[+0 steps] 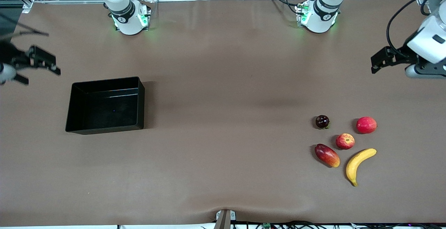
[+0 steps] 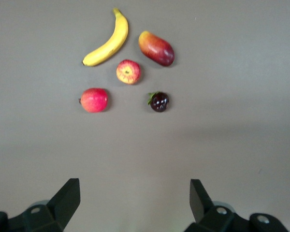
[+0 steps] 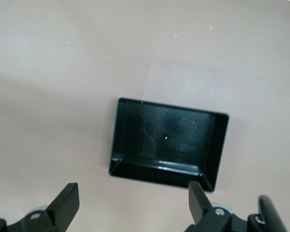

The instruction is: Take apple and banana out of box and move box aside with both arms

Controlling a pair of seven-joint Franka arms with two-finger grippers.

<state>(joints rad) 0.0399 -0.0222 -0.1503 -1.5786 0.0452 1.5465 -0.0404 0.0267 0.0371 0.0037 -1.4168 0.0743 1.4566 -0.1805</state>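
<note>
The black box point(image 1: 104, 105) stands empty toward the right arm's end of the table; in the right wrist view the box point(image 3: 169, 140) also shows nothing in it. My right gripper point(image 1: 55, 65) point(image 3: 133, 198) hangs open and empty in the air beside it. The yellow banana point(image 1: 359, 164) point(image 2: 108, 41) and the red apple with yellowish patches point(image 1: 345, 141) point(image 2: 128, 71) lie toward the left arm's end. My left gripper point(image 1: 373, 64) point(image 2: 135, 193) is open and empty, up in the air over bare table near them.
Around the apple lie a red-orange mango point(image 1: 327, 155) point(image 2: 156, 48), a dark purple fruit point(image 1: 322, 121) point(image 2: 159, 101) and a plain red round fruit point(image 1: 366, 124) point(image 2: 94, 100). Both arm bases stand along the table's edge farthest from the front camera.
</note>
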